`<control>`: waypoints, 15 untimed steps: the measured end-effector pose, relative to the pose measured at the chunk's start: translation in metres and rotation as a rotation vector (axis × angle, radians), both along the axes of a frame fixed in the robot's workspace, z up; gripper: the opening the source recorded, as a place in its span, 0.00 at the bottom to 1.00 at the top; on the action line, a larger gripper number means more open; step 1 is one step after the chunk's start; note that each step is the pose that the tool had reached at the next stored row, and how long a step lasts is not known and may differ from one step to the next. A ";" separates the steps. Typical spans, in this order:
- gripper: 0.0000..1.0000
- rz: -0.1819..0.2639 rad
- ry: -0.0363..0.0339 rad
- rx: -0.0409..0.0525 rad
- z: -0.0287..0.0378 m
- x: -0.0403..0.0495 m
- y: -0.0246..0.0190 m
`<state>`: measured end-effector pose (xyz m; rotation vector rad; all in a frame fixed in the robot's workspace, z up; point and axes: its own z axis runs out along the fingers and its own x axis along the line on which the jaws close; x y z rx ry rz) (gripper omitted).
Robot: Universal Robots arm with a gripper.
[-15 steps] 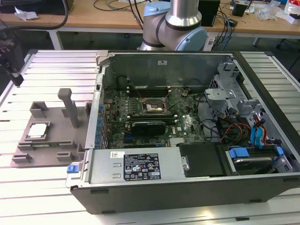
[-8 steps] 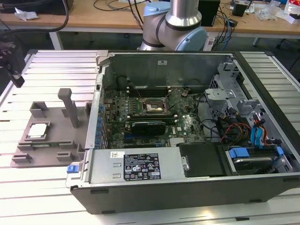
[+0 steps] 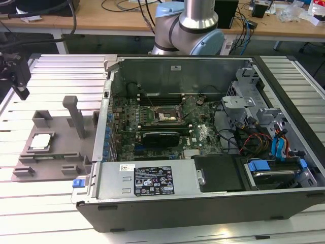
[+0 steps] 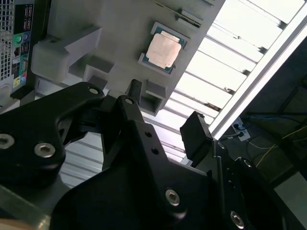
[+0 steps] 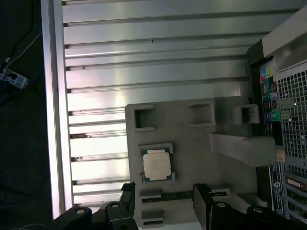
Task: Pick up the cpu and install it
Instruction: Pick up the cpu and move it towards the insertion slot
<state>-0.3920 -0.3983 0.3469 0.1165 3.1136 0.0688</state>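
Note:
The cpu is a small silver-topped square chip lying flat in a recess of the grey fixture plate at the exterior view's left, beside the open computer case. My gripper hangs above and behind that plate, apart from the chip. Both wrist views show the cpu just ahead of my gripper, whose black fingers stand open with nothing between them. The black-framed socket sits open on the motherboard inside the case.
The case lies on its side on the slatted aluminium table, with cables, drive cages and a power supply inside. A grey upright post rises from the fixture plate near the cpu. A desk with cables stands behind.

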 end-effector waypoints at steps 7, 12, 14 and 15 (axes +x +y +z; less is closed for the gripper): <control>0.60 0.000 0.0000 0.0000 -0.0102 0.0000 0.0000; 0.60 0.000 0.0000 0.0001 -0.0194 0.0000 0.0000; 0.60 0.000 0.0001 0.0000 -0.0227 0.0000 0.0000; 0.60 0.000 0.0001 0.0000 -0.0243 0.0000 0.0000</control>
